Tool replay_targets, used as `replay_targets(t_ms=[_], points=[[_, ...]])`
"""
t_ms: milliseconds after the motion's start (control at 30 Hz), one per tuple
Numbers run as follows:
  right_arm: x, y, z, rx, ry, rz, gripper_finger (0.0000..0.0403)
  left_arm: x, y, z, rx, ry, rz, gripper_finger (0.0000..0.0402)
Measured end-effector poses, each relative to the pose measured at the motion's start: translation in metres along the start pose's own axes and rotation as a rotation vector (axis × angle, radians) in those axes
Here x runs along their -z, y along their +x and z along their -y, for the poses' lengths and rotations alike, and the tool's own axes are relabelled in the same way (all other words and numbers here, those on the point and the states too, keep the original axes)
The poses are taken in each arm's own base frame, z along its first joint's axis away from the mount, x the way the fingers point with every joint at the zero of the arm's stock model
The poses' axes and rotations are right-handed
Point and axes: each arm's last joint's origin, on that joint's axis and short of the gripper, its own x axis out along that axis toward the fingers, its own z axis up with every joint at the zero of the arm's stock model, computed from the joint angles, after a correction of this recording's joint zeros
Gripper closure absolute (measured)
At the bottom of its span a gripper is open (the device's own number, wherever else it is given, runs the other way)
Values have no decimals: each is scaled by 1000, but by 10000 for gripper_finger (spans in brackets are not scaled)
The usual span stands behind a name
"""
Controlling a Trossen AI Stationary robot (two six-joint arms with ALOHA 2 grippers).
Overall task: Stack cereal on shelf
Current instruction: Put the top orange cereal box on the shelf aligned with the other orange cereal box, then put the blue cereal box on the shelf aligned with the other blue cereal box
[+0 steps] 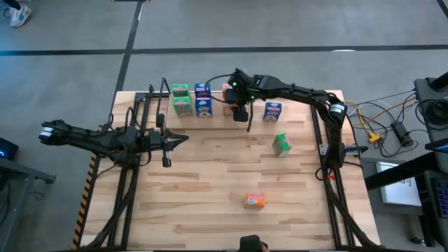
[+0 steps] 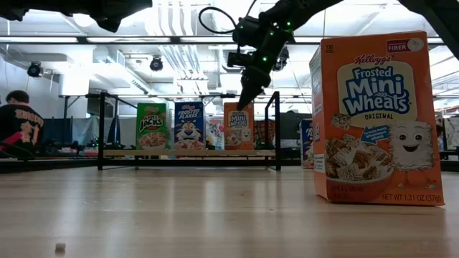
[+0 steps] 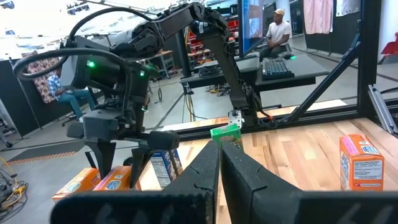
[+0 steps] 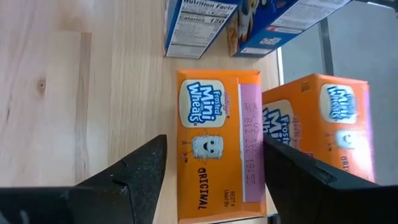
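Note:
The shelf (image 2: pixel 122 153) runs along the table's far edge between black wire brackets. On it stand green cereal boxes (image 1: pixel 181 99), blue ones (image 1: pixel 203 99) and orange ones (image 1: pixel 227 91). My right gripper (image 1: pixel 240 112) hovers open just above the front orange box (image 4: pixel 211 143), which stands upright on the shelf plank, with one finger on either side of its top. A second orange box (image 4: pixel 329 118) stands close beside it. My left gripper (image 1: pixel 183 141) is shut on nothing and points level over the table's left half.
Loose boxes stand on the table: a blue one (image 1: pixel 272 110) right of the shelf, a green one (image 1: pixel 281 144) at mid right, and an orange one (image 1: pixel 255 201) near the front edge. Black arm-mount frames (image 1: pixel 329 140) flank both sides. People sit beyond the table.

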Motion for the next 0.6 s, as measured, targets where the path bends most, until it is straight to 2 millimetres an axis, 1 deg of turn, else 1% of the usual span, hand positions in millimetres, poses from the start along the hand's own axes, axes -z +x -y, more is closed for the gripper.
replay_targets(t_ms=[267,600], points=[[-8,-9,4,20,6,32,163,0,0,0,0,0,0,401],[-9,-10,5,21,7,36,165,0,0,0,0,0,0,402]])
